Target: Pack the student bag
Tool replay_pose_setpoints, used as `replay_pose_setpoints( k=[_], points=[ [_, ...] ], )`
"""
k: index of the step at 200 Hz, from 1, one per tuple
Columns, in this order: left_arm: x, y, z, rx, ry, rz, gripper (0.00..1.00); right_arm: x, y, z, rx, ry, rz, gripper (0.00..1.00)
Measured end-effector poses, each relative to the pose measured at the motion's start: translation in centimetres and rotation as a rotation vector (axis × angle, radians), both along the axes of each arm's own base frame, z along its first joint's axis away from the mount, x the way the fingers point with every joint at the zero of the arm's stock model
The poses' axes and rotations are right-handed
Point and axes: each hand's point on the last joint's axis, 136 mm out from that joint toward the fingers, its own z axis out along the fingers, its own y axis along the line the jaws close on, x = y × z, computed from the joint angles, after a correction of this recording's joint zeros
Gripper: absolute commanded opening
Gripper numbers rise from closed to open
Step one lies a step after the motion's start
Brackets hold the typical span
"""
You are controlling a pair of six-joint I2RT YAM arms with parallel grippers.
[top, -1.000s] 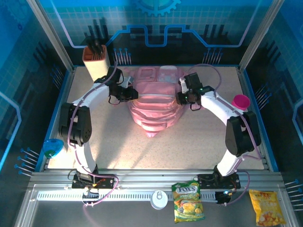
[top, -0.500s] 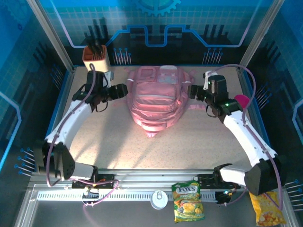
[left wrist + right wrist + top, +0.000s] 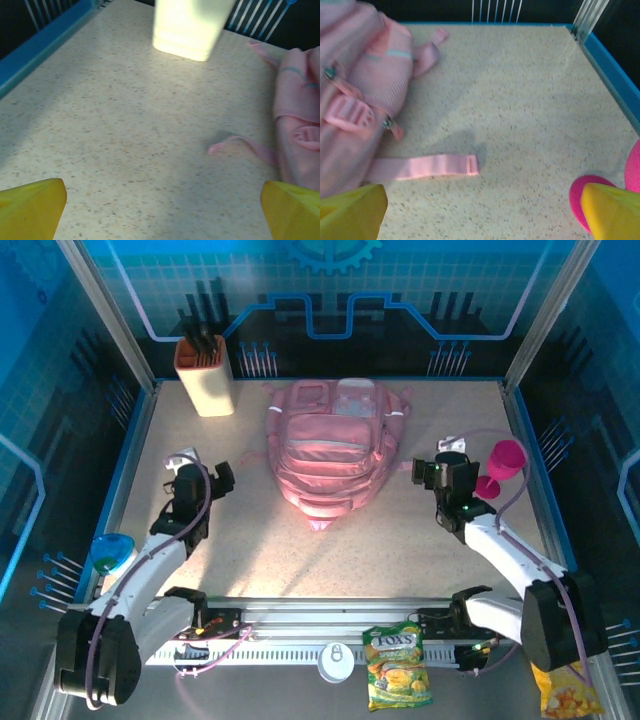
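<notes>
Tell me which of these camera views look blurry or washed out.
Left wrist: the cream holder is blown out to near white, edges soft. Right wrist: the student bag is slightly blurred; its strap throws a soft shadow. Top external: sharp, with a bright patch on the table.

Too small to identify: dark items [image 3: 200,340] in the holder [image 3: 207,385] at the worktop's far left corner. Cropped by wrist-view edges: student bag [image 3: 355,75], and pink cup [image 3: 585,190] near the worktop's right edge.
</notes>
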Motion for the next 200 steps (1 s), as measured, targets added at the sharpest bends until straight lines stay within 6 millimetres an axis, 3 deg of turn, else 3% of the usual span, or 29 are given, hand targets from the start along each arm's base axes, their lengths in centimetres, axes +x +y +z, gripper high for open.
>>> replay_pose_setpoints(
  k=[67,124,200],
  points=[
    [2.0,0.4,-2.4,0.100,-0.035,-0.072,0.99,0.9,0.5,-5.3,-0.095,0.028,0.089,1.00],
    [4.1,-1.3,-4.6,0.090,-0.080,-0.218,0.99,2.7,0.2,-4.7,-0.050,-0.120,0.173,1.00],
    [6.3,-1.8,-7.6,0.065,-0.052,-0.275,0.99,2.9,0.9,-6.2,-0.006,-0.155,0.241,1.00]
  ],
)
